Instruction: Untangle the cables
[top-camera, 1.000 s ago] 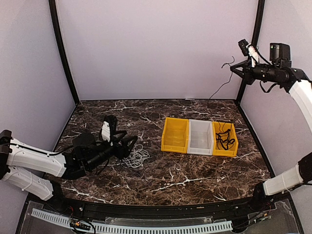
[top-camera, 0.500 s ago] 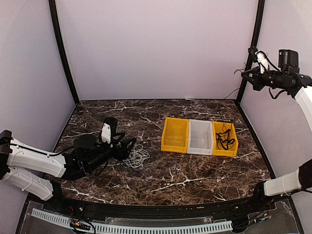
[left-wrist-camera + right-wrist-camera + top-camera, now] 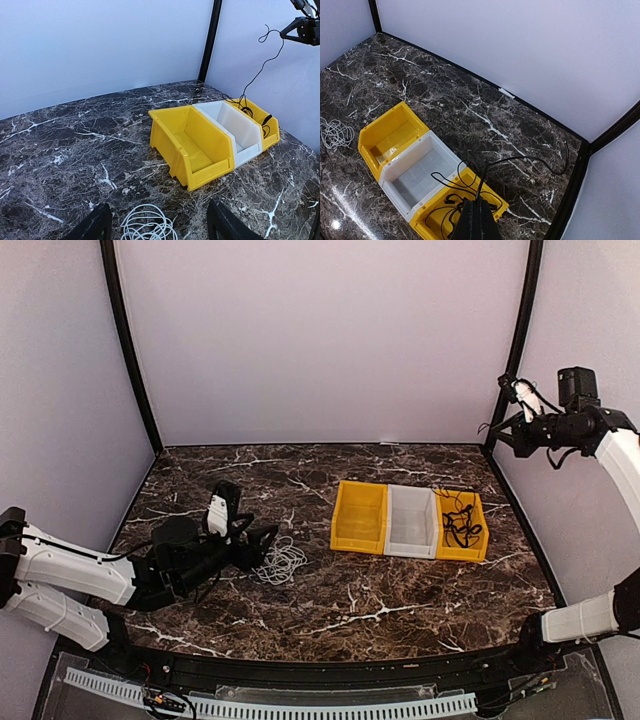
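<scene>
Marble-patterned table (image 3: 400,610) carries three bins in a row, and the right-hand yellow bin (image 3: 462,552) holds the black cables (image 3: 458,523). The right gripper (image 3: 500,432), high beside the right wall, is clamped on one black strand that trails down to that clump. The left gripper (image 3: 262,540) lies low, fingers spread and grasping nothing, with the white cable (image 3: 282,562) coiled just ahead. A knot that holds could drag the clump out or tip the bin. The wall crowds the right arm; open table lies to the left and near.
</scene>
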`<state>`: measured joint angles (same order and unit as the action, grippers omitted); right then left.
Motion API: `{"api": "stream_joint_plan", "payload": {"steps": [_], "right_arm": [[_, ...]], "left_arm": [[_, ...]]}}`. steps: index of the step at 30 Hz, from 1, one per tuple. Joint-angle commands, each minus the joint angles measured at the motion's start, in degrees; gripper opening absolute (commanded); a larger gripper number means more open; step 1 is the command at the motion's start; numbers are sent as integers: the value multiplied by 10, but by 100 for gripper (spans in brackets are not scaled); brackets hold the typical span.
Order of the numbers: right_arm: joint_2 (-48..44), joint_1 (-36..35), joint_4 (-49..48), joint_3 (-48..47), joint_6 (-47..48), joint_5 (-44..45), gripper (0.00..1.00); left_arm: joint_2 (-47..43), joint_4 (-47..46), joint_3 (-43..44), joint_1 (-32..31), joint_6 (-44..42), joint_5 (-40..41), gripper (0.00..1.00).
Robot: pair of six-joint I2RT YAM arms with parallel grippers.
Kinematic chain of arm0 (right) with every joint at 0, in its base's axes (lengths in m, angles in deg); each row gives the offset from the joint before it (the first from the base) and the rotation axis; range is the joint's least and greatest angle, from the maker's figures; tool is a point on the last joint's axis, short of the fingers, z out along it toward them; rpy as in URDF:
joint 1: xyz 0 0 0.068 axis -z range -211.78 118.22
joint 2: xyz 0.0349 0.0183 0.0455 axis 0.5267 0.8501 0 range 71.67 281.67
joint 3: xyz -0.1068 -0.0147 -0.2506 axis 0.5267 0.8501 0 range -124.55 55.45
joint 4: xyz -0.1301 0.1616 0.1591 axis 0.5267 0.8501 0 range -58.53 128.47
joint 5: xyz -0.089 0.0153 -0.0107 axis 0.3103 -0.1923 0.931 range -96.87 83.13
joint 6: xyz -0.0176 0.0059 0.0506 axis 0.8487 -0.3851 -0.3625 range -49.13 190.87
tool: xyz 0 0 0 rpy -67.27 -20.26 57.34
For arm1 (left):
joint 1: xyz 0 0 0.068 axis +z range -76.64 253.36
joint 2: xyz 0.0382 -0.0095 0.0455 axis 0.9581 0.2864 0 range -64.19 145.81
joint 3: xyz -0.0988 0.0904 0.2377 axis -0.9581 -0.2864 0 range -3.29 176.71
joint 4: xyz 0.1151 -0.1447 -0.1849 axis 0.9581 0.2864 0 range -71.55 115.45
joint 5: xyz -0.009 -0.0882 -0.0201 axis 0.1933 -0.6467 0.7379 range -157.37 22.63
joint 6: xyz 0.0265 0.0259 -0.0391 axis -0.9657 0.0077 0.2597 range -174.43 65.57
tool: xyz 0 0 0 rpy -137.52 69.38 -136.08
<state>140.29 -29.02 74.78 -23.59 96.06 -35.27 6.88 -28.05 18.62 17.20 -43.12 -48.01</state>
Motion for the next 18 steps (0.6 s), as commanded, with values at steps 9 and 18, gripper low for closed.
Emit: {"api": "stream_joint_plan", "payload": {"steps": [9,18], "right_arm": [[-16,4,61,2,29,52,0],[-68,3,146,-14,83,104,0]], "left_arm": [[7,-12,-16,-3,-7,18,68],[70,-58,6,-3,-11,-1,69]]}}
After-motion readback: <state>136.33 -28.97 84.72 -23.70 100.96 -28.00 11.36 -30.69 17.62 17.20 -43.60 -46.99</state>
